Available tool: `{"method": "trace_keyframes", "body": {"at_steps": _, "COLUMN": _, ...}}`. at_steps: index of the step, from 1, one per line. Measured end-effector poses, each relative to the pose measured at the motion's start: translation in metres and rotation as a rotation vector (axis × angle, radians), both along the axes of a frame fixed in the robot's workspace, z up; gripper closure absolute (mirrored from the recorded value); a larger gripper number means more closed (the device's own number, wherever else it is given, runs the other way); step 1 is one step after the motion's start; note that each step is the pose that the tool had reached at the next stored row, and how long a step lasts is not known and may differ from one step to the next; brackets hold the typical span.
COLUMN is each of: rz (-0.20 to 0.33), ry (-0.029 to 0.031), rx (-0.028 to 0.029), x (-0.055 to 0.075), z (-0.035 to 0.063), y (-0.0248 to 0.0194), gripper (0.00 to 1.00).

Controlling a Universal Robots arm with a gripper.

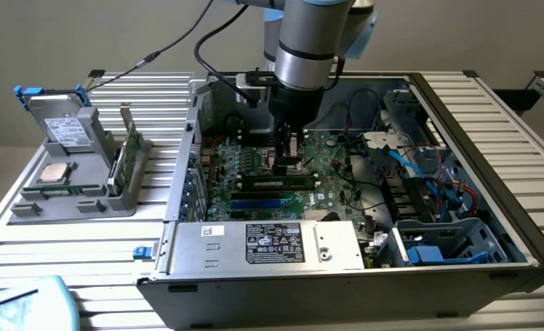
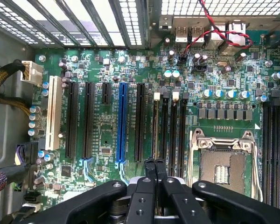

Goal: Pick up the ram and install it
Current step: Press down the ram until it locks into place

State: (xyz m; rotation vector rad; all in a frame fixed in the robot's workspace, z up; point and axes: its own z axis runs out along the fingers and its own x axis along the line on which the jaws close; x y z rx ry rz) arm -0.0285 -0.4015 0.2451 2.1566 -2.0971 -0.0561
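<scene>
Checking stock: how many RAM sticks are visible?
2 RAM sticks: one upright in the grey holder, exterior view's left; one standing on the motherboard below the end effector. Others may be hidden.

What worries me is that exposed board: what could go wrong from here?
1. The shut end effector sits low over the memory slots, right beside the open processor socket; a sideways slip might damage its contacts.
2. The memory stick lies along the slots below the end effector; whether it is fully seated cannot be told, so pressing askew might bend it.
</scene>
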Motion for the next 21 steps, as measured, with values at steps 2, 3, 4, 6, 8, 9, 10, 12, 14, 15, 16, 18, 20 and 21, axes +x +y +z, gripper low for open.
{"method": "trace_keyframes", "body": {"at_steps": 2, "rz": 0.0, "ry": 0.0005, "rx": 0.0, "x": 0.006, "z": 0.0001, "y": -0.0001, "gripper": 0.9}}
{"method": "trace_keyframes", "body": {"at_steps": 3, "rz": 0.0, "ry": 0.0005, "rx": 0.0001, "x": 0.009, "z": 0.0001, "y": -0.0001, "gripper": 0.9}}
{"method": "trace_keyframes", "body": {"at_steps": 4, "rz": 0.0, "ry": 0.0006, "rx": 0.0006, "x": 0.014, "z": 0.0, "y": -0.0001, "gripper": 0.9}}
{"method": "trace_keyframes", "body": {"at_steps": 6, "rz": 0.0, "ry": 0.0006, "rx": 0.0012, "x": 0.023, "z": -0.0001, "y": -0.0001, "gripper": 0.9}}
{"method": "trace_keyframes", "body": {"at_steps": 8, "rz": 0.0, "ry": 0.0009, "rx": 0.0008, "x": 0.032, "z": 0.0001, "y": -0.0001, "gripper": 0.9}}
{"method": "trace_keyframes", "body": {"at_steps": 9, "rz": 0.0, "ry": 0.0011, "rx": 0.0008, "x": 0.037, "z": 0.0, "y": -0.0001, "gripper": 0.9}}
{"method": "trace_keyframes", "body": {"at_steps": 10, "rz": 0.0, "ry": 0.0009, "rx": 0.001, "x": 0.038, "z": -0.0009, "y": 0.0001, "gripper": 0.9}}
{"method": "trace_keyframes", "body": {"at_steps": 12, "rz": 0.0, "ry": 0.001, "rx": 0.0007, "x": 0.039, "z": -0.0043, "y": 0.0011, "gripper": 0.9}}
{"method": "trace_keyframes", "body": {"at_steps": 14, "rz": 0.0, "ry": 0.0009, "rx": 0.0008, "x": 0.039, "z": -0.0079, "y": 0.0017, "gripper": 0.9}}
{"method": "trace_keyframes", "body": {"at_steps": 15, "rz": 0.0, "ry": 0.001, "rx": 0.0007, "x": 0.039, "z": -0.0097, "y": 0.002, "gripper": 0.9}}
{"method": "trace_keyframes", "body": {"at_steps": 16, "rz": 0.0, "ry": 0.001, "rx": 0.0007, "x": 0.039, "z": -0.0112, "y": 0.0021, "gripper": 0.9}}
{"method": "trace_keyframes", "body": {"at_steps": 18, "rz": 0.0, "ry": 0.001, "rx": 0.0005, "x": 0.039, "z": -0.0139, "y": 0.0021, "gripper": 0.9}}
{"method": "trace_keyframes", "body": {"at_steps": 20, "rz": 0.0, "ry": 0.001, "rx": 0.0, "x": 0.039, "z": -0.0155, "y": 0.0022, "gripper": 0.9}}
{"method": "trace_keyframes", "body": {"at_steps": 21, "rz": 0.0, "ry": 0.001, "rx": -0.0004, "x": 0.039, "z": -0.0159, "y": 0.0022, "gripper": 0.9}}
